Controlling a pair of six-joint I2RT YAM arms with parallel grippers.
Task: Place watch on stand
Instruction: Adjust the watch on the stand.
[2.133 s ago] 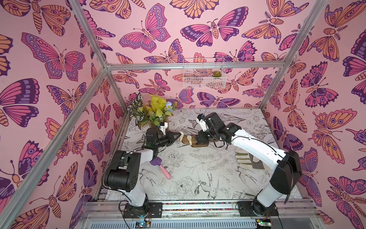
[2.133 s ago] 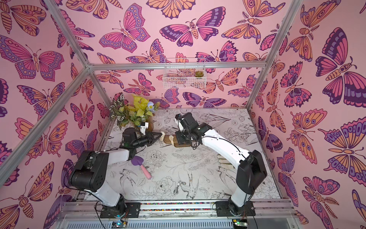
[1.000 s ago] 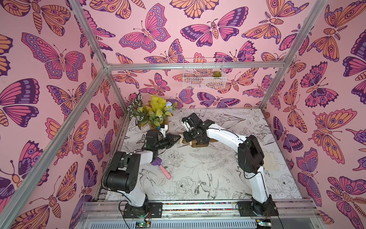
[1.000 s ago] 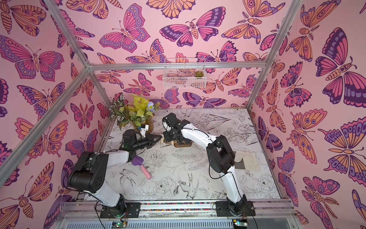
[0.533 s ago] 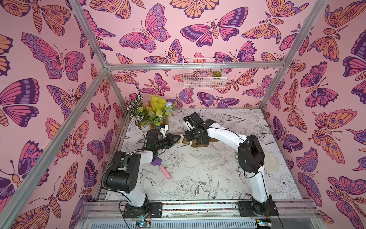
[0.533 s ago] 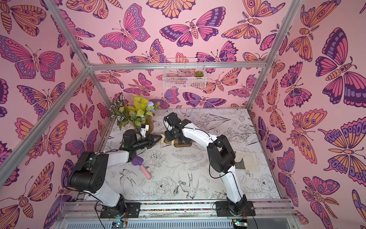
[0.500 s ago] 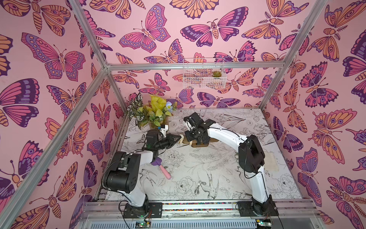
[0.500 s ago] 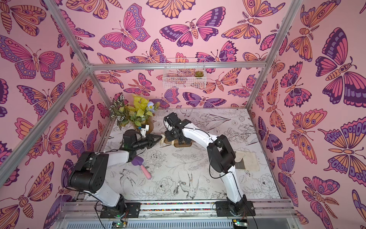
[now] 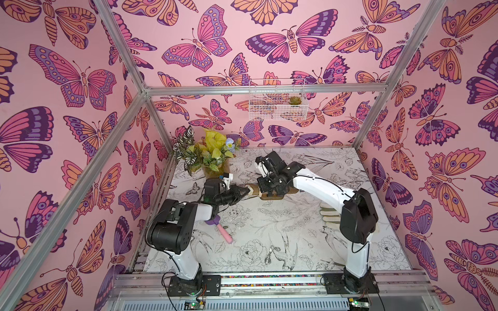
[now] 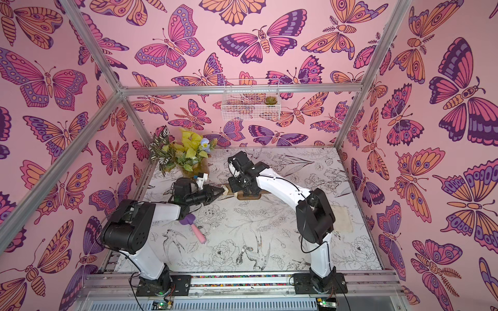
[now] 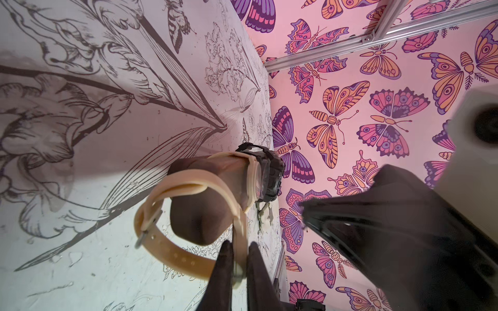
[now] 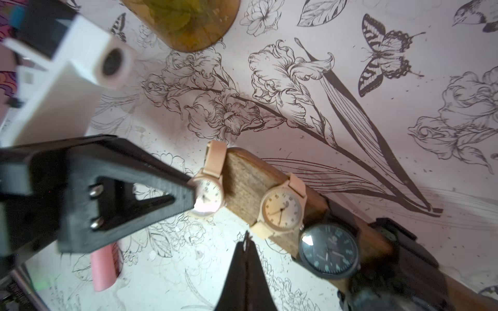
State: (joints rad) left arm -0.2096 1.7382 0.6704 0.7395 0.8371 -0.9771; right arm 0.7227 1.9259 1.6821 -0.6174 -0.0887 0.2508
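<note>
The stand [image 9: 292, 191] is a brown wooden bar lying across the far middle of the table, also seen at the stand [image 12: 250, 185]. My left gripper [image 11: 238, 259] is shut on the strap of a beige watch [image 11: 188, 188]. The watch's strap loop hangs just off the very tip of the bar [image 11: 199, 223]. In a top view the left gripper [image 9: 246, 191] points at the stand's left end. A second beige watch [image 12: 280, 208] and a dark watch [image 12: 328, 251] sit further along the bar. My right gripper [image 12: 246, 239] is shut and holds nothing, hovering beside the bar near those watches.
A potted plant [image 9: 213, 159] stands at the back left, close behind the left arm. A purple and pink brush [image 9: 222, 231] lies by the left arm. A beige cloth [image 9: 330, 215] lies under the right arm. A wire basket [image 9: 277, 103] hangs on the back wall.
The right arm has swung in from the right and now hangs over the stand; in the last half second it clearly shifted. The left gripper has kept the watch at the bar's left end.
</note>
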